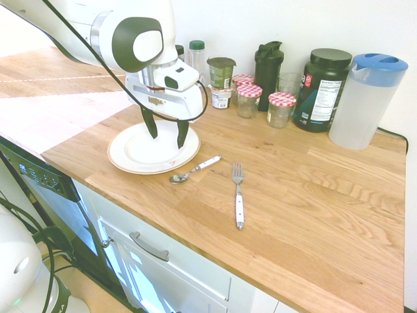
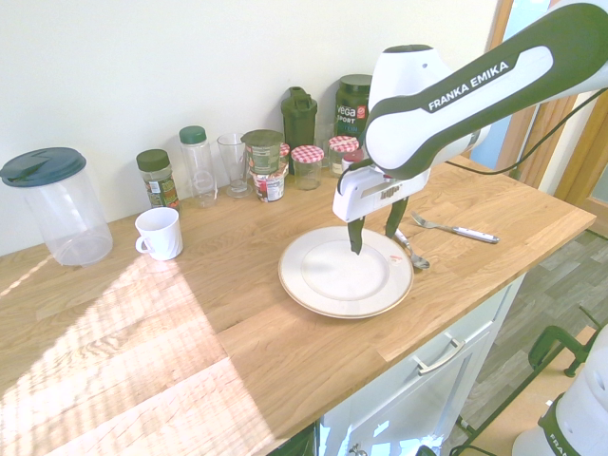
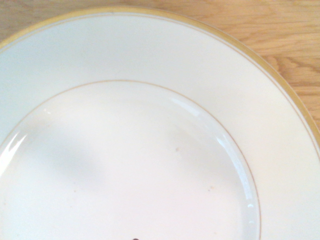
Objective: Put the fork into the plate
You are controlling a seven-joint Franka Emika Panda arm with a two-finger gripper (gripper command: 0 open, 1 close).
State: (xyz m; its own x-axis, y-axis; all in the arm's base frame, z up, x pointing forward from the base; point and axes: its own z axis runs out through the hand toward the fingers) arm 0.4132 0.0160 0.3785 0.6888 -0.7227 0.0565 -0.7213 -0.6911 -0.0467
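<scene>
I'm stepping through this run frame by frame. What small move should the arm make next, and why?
Probably shift sideways from the plate toward the fork. The claw hangs open and empty above the plate, while the fork lies flat on the counter beyond the spoon, untouched. The pick-up has to come first.

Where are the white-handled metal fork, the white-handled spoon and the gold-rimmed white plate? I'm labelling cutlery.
white-handled metal fork (image 1: 239, 202), first exterior view, on the handle.
white-handled spoon (image 1: 179, 177), first exterior view, on the bowl.
gold-rimmed white plate (image 1: 124, 158), first exterior view, on the near rim.
</scene>
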